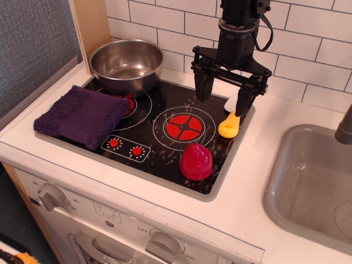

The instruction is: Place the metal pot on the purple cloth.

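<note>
The metal pot [127, 65] is a shiny steel bowl standing upright on the back left burner of the black stove top [159, 137]. The purple cloth [81, 115] lies folded at the stove's left front, just in front of the pot and apart from it. My gripper [224, 94] hangs over the back right of the stove, to the right of the pot, with its two black fingers spread wide and nothing between them.
A small red dome-shaped object [196, 161] stands at the stove's front right. A yellow and white utensil [231, 124] lies by the right edge, just below my right finger. A grey sink [313, 181] is at the right. A tiled wall stands behind, a wooden panel [91, 27] at back left.
</note>
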### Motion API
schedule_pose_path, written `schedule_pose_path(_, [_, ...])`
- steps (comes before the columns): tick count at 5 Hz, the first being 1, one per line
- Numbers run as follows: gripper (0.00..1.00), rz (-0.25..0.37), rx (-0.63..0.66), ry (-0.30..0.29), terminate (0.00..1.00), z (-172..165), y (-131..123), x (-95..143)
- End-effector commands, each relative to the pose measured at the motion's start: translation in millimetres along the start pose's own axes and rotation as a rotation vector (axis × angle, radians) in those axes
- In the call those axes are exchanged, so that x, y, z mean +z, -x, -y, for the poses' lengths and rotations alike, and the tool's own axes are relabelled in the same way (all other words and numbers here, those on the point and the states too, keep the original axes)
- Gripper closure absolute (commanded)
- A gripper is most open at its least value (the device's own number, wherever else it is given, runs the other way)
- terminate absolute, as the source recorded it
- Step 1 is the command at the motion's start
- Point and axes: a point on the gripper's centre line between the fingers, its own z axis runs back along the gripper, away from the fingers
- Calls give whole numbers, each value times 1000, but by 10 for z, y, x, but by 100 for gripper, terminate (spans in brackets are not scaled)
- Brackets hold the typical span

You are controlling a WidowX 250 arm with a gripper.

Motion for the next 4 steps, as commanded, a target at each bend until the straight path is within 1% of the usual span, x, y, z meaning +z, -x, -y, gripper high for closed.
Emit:
schedule_pose_path(1, [0,0,0,0,0,0,0,0])
schedule_pose_path(2, [0,27,49,-11,0,-279,-40,145])
schedule_pose_path(3, [0,47,110,-42,0,-640,-56,292])
schedule_pose_path(4, [0,71,160,-74,0,-928,-17,444])
